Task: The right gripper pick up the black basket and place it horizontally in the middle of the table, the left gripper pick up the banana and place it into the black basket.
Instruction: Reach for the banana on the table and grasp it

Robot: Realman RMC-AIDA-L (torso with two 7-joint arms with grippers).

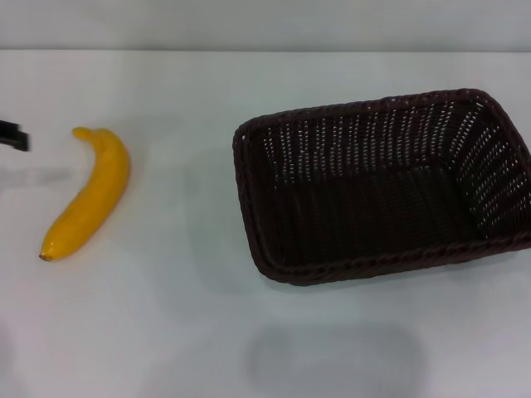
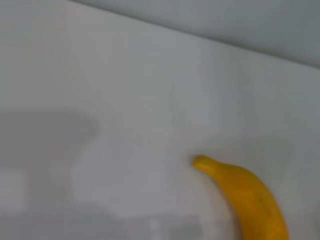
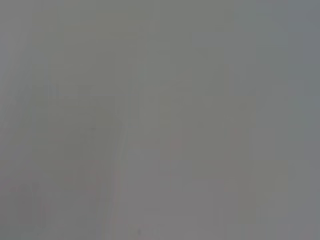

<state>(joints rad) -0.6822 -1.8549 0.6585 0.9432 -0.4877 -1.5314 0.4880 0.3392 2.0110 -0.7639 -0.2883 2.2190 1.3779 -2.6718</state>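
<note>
The black basket (image 1: 386,186) lies lengthwise across the white table (image 1: 166,332), right of centre, upright and empty. The yellow banana (image 1: 89,193) lies on the table at the left, apart from the basket. Its stem end also shows in the left wrist view (image 2: 245,195). Only a black tip of my left gripper (image 1: 13,135) shows at the left edge of the head view, a little left of the banana's stem end. My right gripper is out of view; the right wrist view shows only plain grey.
The table's far edge (image 1: 265,51) meets a pale wall at the back. Nothing else stands on the table.
</note>
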